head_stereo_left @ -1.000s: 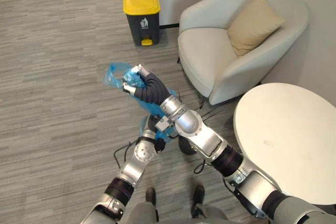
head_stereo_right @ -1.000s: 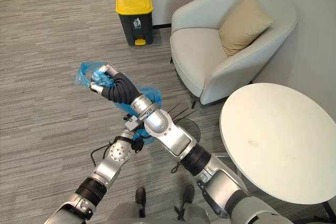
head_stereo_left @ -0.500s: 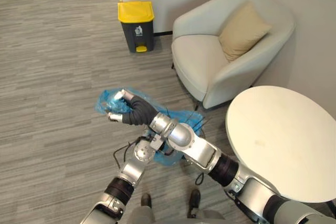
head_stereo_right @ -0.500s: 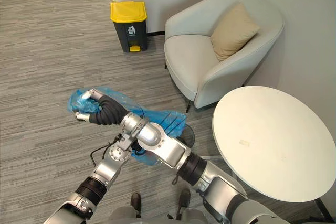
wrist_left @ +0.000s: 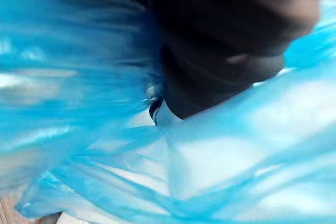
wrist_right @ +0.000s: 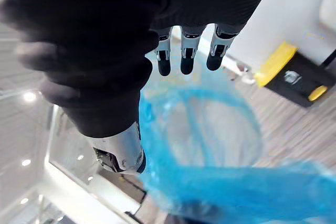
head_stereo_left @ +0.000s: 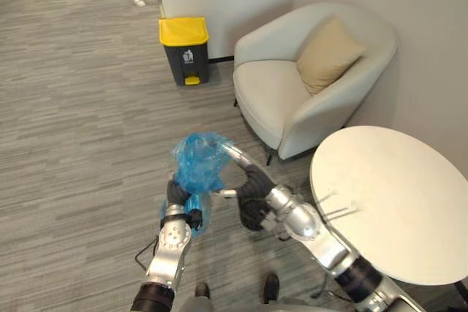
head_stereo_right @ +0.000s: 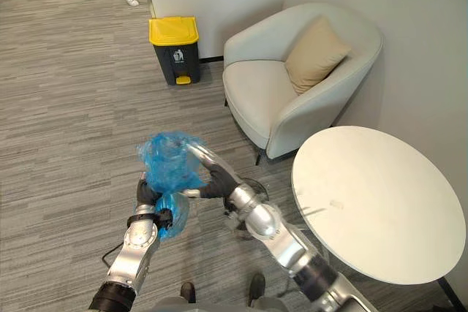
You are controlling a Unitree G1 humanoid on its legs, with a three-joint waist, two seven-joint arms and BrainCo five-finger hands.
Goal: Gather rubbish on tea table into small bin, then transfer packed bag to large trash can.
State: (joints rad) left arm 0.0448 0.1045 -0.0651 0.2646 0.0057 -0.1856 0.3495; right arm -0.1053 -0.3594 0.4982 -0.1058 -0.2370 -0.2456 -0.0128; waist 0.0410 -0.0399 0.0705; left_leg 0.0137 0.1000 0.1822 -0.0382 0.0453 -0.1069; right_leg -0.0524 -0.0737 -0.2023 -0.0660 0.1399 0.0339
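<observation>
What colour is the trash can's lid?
Yellow lid on a dark grey trash can; clearest in the left eye view.

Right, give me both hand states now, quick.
Left hand: closed, gripping the blue bag.
Right hand: open, fingers straight beside the bag.

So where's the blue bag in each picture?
Left eye view: the blue bag is bunched near the middle, over the left hand.
Right eye view: left of the middle, beside the right hand.
Left wrist view: wrapped all around the hand's dark cover.
Right wrist view: just past the fingers, spread wide.
Shared landmark: the yellow-lidded bin, beyond the bag in both eye views and the right wrist view.
</observation>
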